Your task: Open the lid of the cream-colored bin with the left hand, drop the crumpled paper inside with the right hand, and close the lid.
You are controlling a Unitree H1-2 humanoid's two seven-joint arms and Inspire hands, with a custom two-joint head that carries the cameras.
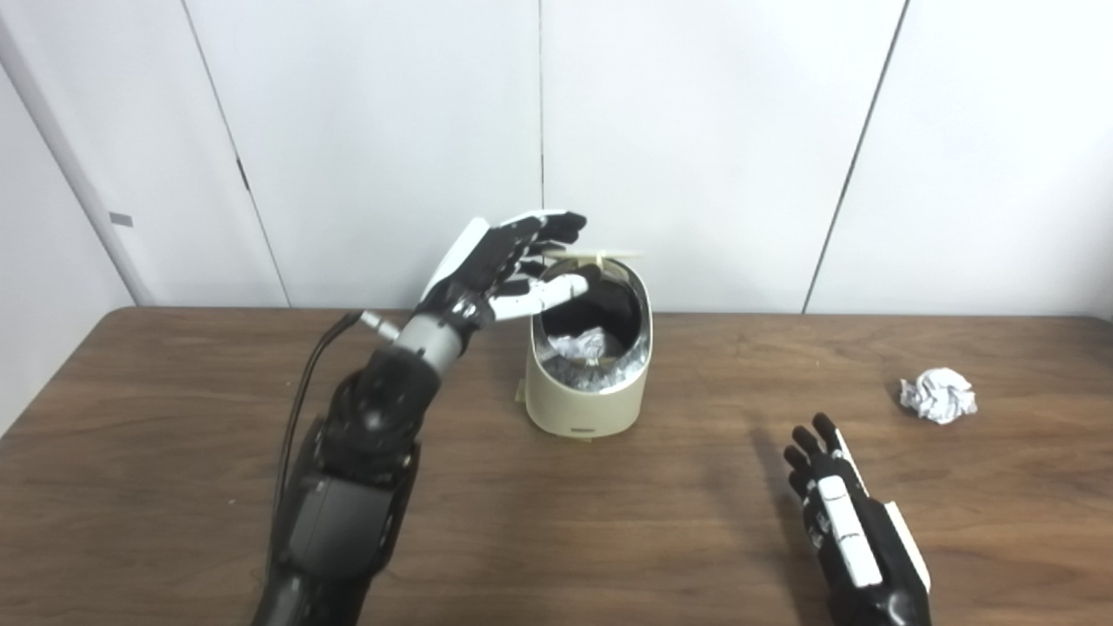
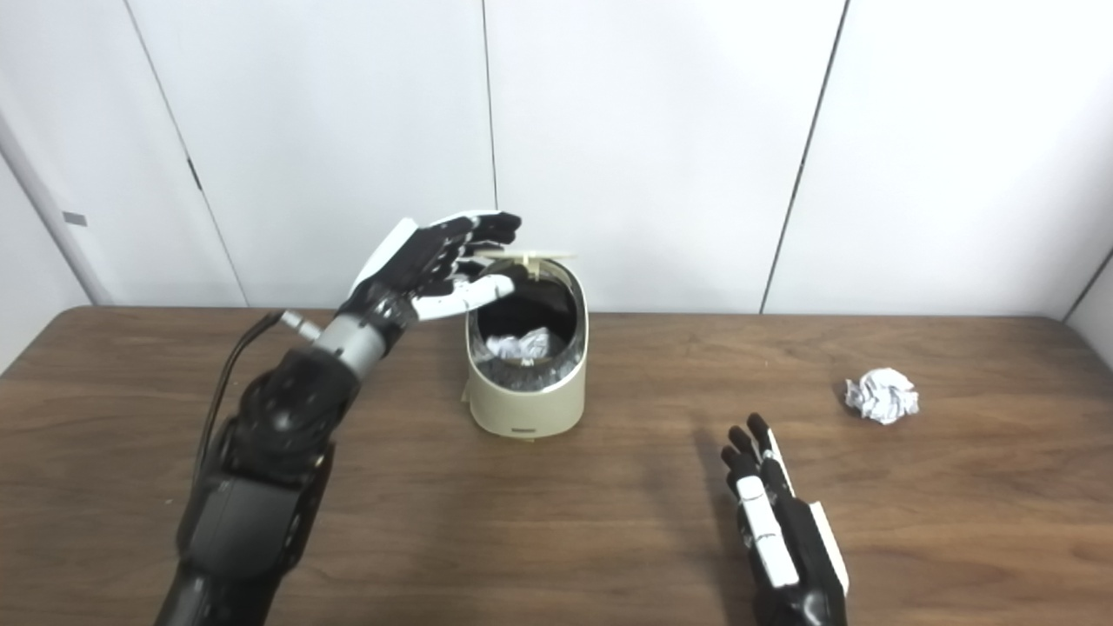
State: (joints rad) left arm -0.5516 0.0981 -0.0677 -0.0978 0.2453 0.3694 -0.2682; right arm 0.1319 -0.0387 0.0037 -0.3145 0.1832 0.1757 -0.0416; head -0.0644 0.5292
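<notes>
The cream-colored bin [image 1: 584, 404] stands mid-table with its lid [image 1: 609, 254] raised, seen edge-on above the back rim. A crumpled paper [image 1: 584, 345] lies inside on a shiny liner. My left hand [image 1: 509, 265] is held up at the bin's upper left with its fingers spread: fingertips just above the lid's left end, thumb by the rim below it. It does not grip the lid. A second crumpled paper ball [image 1: 937, 395] lies on the table at the right. My right hand [image 1: 839, 504] hovers low near the front edge, open and empty, well short of that ball.
The brown wooden table [image 1: 174, 435] runs to a white panelled wall [image 1: 696, 130] close behind the bin. A black cable [image 1: 304, 391] trails along my left forearm.
</notes>
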